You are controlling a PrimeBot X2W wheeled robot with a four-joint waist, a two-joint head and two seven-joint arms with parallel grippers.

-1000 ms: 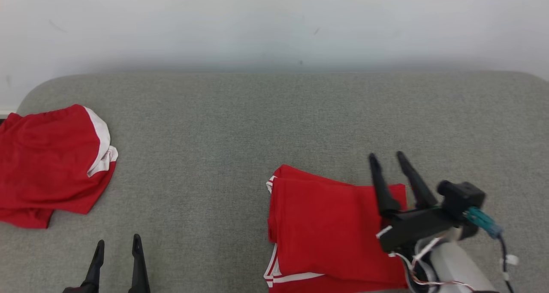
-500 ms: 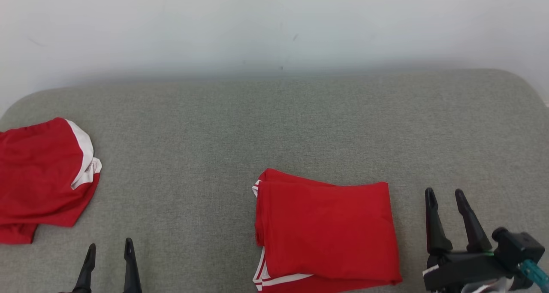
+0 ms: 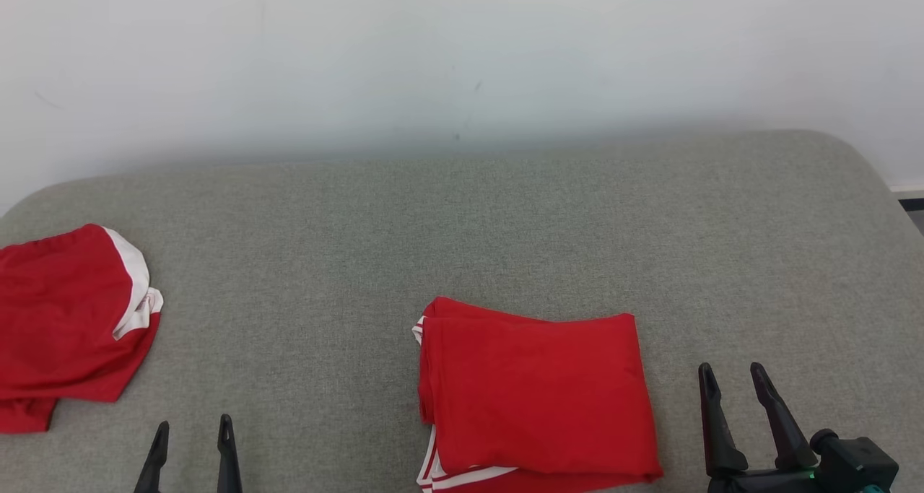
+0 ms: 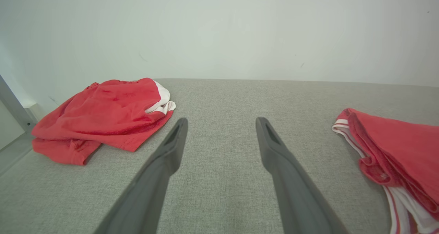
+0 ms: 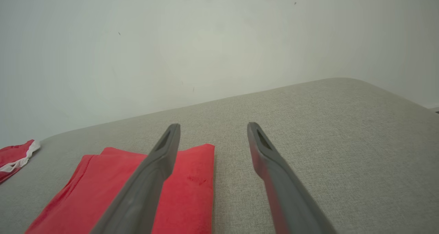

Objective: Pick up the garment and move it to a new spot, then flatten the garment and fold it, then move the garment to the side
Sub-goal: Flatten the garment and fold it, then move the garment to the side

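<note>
Your folded red white-striped garment gets clipped by the head view's bottom edge, and the crumpled red-and-white garment runs off its left.

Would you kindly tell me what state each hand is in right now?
Left hand: open, holding nothing.
Right hand: open, holding nothing, just right of the folded red garment.
</note>
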